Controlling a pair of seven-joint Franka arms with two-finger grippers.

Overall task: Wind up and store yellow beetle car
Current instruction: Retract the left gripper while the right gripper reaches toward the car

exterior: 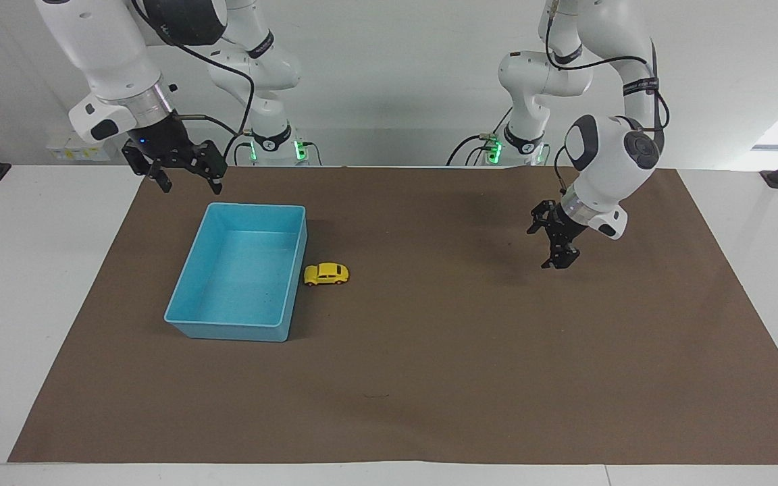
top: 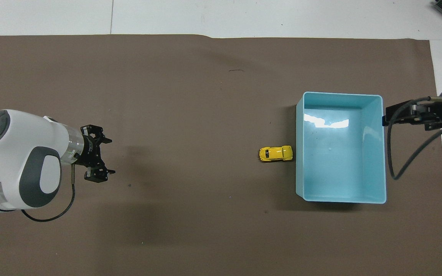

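The yellow beetle car (exterior: 325,273) (top: 276,153) stands on its wheels on the brown mat. Its nose is at the outer wall of the blue bin (exterior: 179,297) (top: 300,191), on the side toward the left arm's end; it looks to be touching. The bin holds nothing. My left gripper (exterior: 546,248) (top: 108,157) hangs open just above the mat, well apart from the car, with nothing between its fingers. My right gripper (exterior: 190,187) (top: 391,117) waits open in the air by the bin's edge farthest from the car.
The brown mat (exterior: 429,378) covers most of the white table (exterior: 24,270). A small dark mark (top: 236,70) lies on the mat farther from the robots. Nothing else stands on the mat.
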